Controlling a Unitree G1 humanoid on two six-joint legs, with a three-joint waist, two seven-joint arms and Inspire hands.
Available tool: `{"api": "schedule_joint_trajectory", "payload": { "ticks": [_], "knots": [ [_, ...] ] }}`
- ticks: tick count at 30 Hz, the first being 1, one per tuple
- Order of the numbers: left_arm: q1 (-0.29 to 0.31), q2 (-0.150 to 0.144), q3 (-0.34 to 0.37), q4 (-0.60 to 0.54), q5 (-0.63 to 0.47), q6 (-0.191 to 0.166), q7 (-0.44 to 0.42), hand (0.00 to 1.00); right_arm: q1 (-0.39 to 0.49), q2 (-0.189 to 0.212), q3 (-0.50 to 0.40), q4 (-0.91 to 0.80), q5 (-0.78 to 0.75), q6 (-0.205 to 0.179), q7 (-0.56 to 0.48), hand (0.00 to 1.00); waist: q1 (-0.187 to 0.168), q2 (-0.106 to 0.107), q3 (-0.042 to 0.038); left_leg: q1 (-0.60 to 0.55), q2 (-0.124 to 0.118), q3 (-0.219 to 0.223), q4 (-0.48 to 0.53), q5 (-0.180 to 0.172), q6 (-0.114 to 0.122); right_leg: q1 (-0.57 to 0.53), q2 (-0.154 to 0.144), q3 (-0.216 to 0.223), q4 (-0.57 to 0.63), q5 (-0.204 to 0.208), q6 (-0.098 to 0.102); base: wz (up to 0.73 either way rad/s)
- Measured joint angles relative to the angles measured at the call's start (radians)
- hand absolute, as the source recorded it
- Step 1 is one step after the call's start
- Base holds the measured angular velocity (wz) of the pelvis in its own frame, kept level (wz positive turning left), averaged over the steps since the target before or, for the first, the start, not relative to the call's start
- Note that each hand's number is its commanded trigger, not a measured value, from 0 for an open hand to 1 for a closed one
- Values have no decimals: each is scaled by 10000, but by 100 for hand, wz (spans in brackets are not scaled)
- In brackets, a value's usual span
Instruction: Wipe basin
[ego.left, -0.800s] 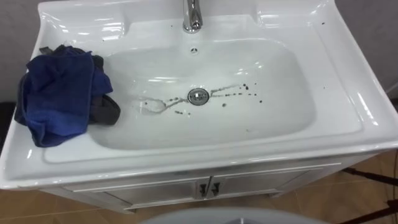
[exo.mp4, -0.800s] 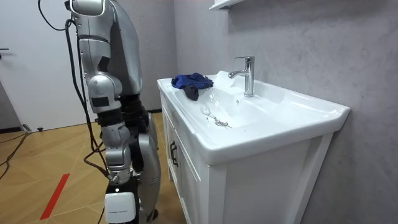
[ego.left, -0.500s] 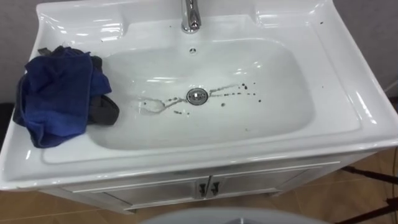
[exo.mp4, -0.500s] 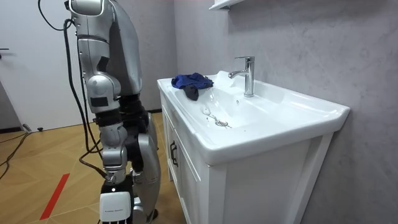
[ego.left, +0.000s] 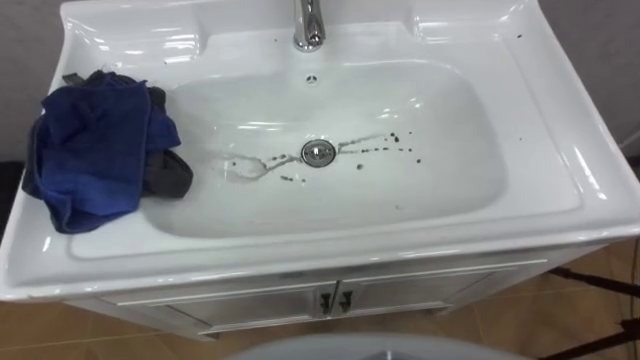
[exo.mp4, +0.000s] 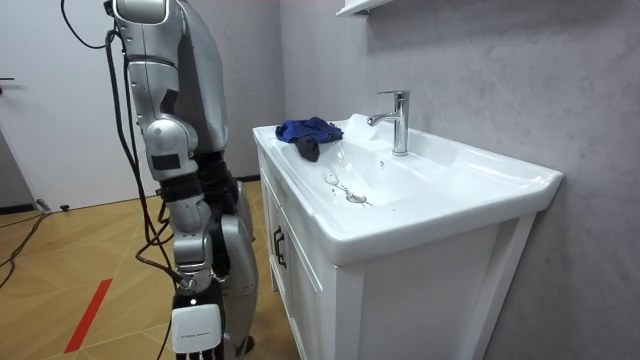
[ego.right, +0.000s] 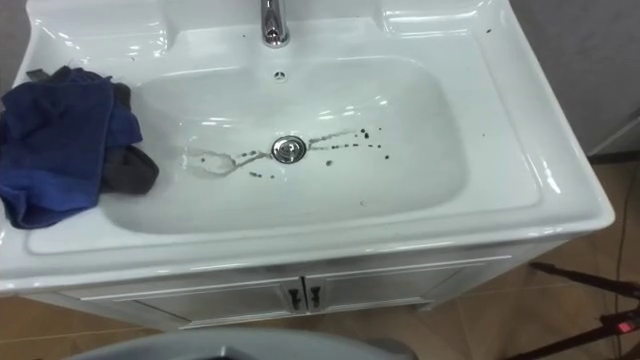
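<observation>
White basin (ego.left: 540, 150) sits lengthwise across the eye views, so its long axis runs left to right. The faucet (ego.left: 309, 25) is at the middle of the far edge, spout pointing toward the robot, and the drain (ego.left: 318, 153) is roughly dead center in the bowl.

The mess is a thin grimy streak (ego.left: 245, 168) running left to right through the drain. It loops a bit on the left and ends in a scatter of dark specks (ego.left: 400, 145) on the right. A few more specks sit on the far right corner of the rim.

The blue cloth (ego.left: 95, 150) is bunched up on the left rim, its longer side going far to near. Its right edge spills over the lip into the bowl, well apart from the streak. There's a dark grey bit (ego.left: 168, 175) tucked under that edge, maybe a 2nd rag or just part of the same one, can't really tell.

Below the rim is the white cabinet (ego.left: 250, 305) with 2 small handles (ego.left: 335, 298) side by side.

In the room view the robot stands upright at the front of the vanity, facing it. Its right hand (exo.mp4: 196, 335) hangs low beside its leg, nowhere near the cloth. Can't tell whether that hand is open or closed.
</observation>
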Motion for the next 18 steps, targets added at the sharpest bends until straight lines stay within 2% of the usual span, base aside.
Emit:
{"api": "schedule_joint_trajectory", "payload": {
  "ticks": [5, 9, 12, 15, 18],
  "knots": [
    [17, 11, 262, 71, -209, -37, 367, 0, -79, 0, -39, 70, -6, -9, -72, 0, 5, -124, 3, -25, -1, -136, 45, 0, 0, 44, -15, -151, 4, 0, -1, 8],
    [127, -3, 519, 207, -494, -46, 877, 0, -79, 0, -41, 79, -13, -9, -267, 0, 67, -129, 4, 2, 1, -261, 53, 0, -1, 124, -11, -216, 1, 0, 0, 10],
    [139, -37, 1013, 202, -476, -77, 1441, 0, -65, 0, -44, 120, 17, -9, -342, 0, 273, -122, 0, -33, 0, -347, 74, 0, -1, 134, -17, -317, -3, 0, -1, 8],
    [145, -46, 1890, 171, -509, -275, 2085, 0, -45, -11, -64, 164, 4, -37, -341, 0, 575, -20, -50, -40, 1, -409, 72, 1, -5, 173, -17, -401, -54, 0, -1, 5],
    [155, -7, 2177, 152, -1119, -468, 2816, 0, -60, -25, -65, 161, 4, -130, -417, 0, 679, 11, -58, -47, -24, -531, 83, 2, -7, 288, -18, -470, -171, 1, -2, 12]
  ]
}}
